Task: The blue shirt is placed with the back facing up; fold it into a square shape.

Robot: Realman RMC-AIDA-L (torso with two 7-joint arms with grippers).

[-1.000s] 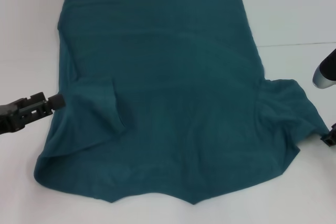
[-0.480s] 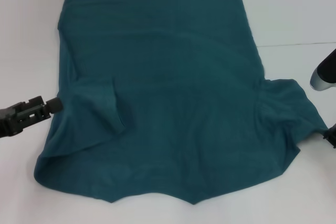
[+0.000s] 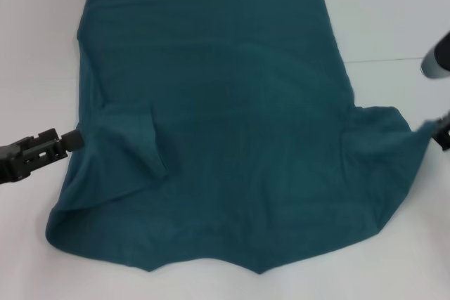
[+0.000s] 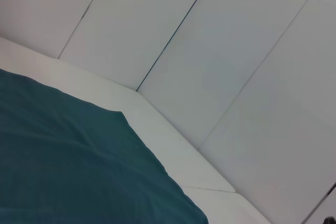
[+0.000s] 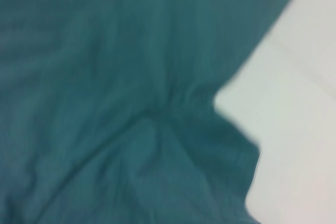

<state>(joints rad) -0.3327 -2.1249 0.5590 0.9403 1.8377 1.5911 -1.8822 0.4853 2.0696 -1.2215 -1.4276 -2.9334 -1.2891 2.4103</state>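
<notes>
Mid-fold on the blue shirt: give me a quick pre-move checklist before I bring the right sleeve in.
1. Blue shirt flat on the table: ok, body spread out, minor wrinkles.
2. Left sleeve folded onto the body: ok.
3. Right sleeve folded in: not ok, it sticks out sideways.
4. Right gripper holding the sleeve tip: cannot tell, it is cut off by the picture edge.
5. Left gripper clear of fabric: not ok, its tip is at the shirt's edge.

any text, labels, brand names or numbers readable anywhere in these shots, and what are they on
None: no readable text in any view.
The blue shirt is plain, with no print or visible tag.
The left end effector, right end effector and white table show no markings.
</notes>
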